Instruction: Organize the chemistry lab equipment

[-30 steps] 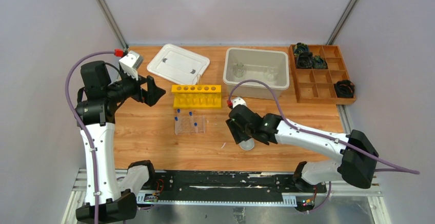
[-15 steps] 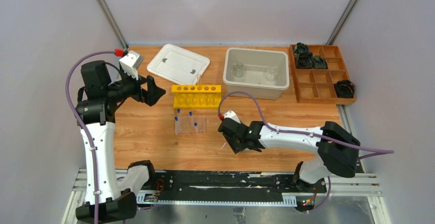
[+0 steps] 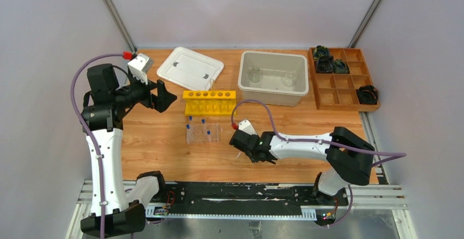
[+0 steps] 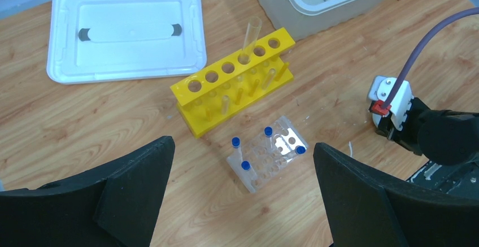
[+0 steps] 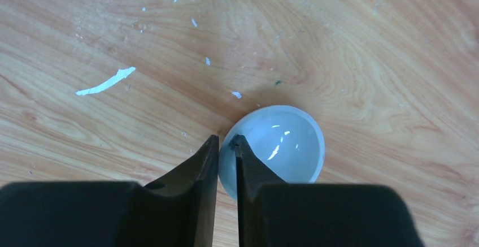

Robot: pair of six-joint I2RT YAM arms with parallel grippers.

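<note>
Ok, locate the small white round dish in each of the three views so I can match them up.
Top external: not visible; it is hidden beneath the right gripper at lower centre, right of the clear rack.
Left wrist: not visible; only the right arm's wrist shows at the right edge, right of the clear rack.
Right wrist: small white round dish at lower centre, its rim between the fingers.
Shared landmark: the clear rack, seen in top and left wrist views.

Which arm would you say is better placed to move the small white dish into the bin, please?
The right. Its fingers already pinch the rim of the small white dish on the table, while the left gripper hangs open, high over the tube racks, far from the dish.
</note>
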